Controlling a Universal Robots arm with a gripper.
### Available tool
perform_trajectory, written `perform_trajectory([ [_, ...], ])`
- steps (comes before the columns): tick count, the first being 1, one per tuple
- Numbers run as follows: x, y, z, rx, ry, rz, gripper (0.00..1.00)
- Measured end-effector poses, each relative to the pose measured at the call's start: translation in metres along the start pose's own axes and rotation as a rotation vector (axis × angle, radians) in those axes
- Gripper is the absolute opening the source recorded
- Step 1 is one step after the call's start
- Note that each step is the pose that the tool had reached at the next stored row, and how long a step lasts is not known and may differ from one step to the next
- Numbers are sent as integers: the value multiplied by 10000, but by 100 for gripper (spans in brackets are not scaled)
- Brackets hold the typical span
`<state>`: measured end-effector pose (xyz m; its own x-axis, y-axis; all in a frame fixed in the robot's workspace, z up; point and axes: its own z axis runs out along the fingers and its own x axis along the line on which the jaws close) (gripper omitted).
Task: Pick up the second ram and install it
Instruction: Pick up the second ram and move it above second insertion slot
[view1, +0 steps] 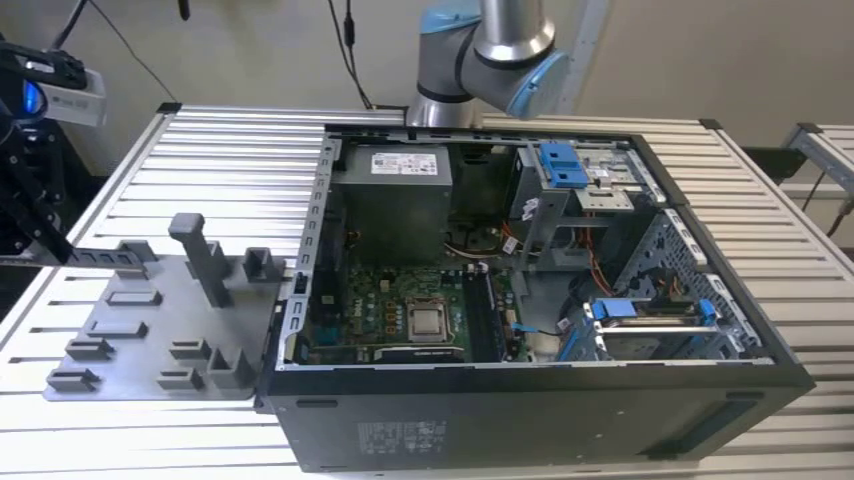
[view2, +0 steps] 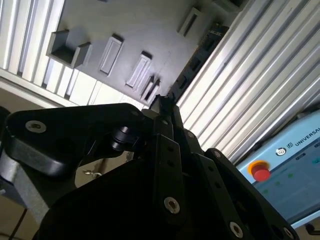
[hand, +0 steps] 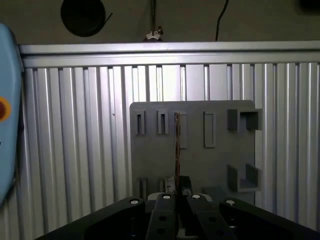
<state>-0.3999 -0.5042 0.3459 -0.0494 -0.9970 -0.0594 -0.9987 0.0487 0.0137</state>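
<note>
First wrist view gives it away: the end effector (hand: 177, 189) is pinched tight on the ram (hand: 176, 145). We see the stick edge-on, a thin brown sliver standing out sideways from between the 2 fingers. So its long axis runs across the fingers' own line, roughly level. The grey tray (hand: 215, 165) lies well beyond it on the ribbed tabletop (hand: 75, 150) (the stick crosses the tray in the picture, but I judge it apart from it, held up in the air).

From where I stand, the arm (view1: 487, 45) rises behind the open computer case (view1: 534, 410). The case sits just beside the tray, on the exterior view's right of it. The memory slots (view1: 490, 305) are the dark strips beside the processor socket (view1: 427, 322), running from the near wall of the case toward the arm. Whether 1 of them is already filled I cannot tell. The job, as I read it, is at the carrying stage: stick gripped, not yet seated.
</note>
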Motion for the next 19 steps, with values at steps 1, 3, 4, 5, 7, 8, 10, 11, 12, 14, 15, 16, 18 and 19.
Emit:
perform_trajectory([
  [1, 0, 0, -4, 1, -1, 0, 15],
  [3, -1, 0, -14, 1, 0, 0, 15],
  [4, -1, 0, -20, 0, 0, 0, 15],
  [5, -2, 0, -25, 0, 0, 0, 15],
  [7, -2, 1, -36, 1, 0, 0, 15],
  [8, -3, 1, -44, -1, 1, 0, 15],
  [10, -4, 1, -59, 0, 0, 0, 15],
  [11, -4, 1, -66, 1, 0, 0, 15],
  [12, -4, 1, -74, 1, 0, 0, 15],
  [14, -5, 1, -87, 1, -1, 0, 15],
  [15, -6, 1, -94, 1, -1, 0, 15],
  [16, -6, 1, -100, 1, 0, 0, 15],
  [18, -7, 2, -112, 0, 0, 0, 15],
  [19, -7, 1, -121, 0, 0, 0, 15],
])
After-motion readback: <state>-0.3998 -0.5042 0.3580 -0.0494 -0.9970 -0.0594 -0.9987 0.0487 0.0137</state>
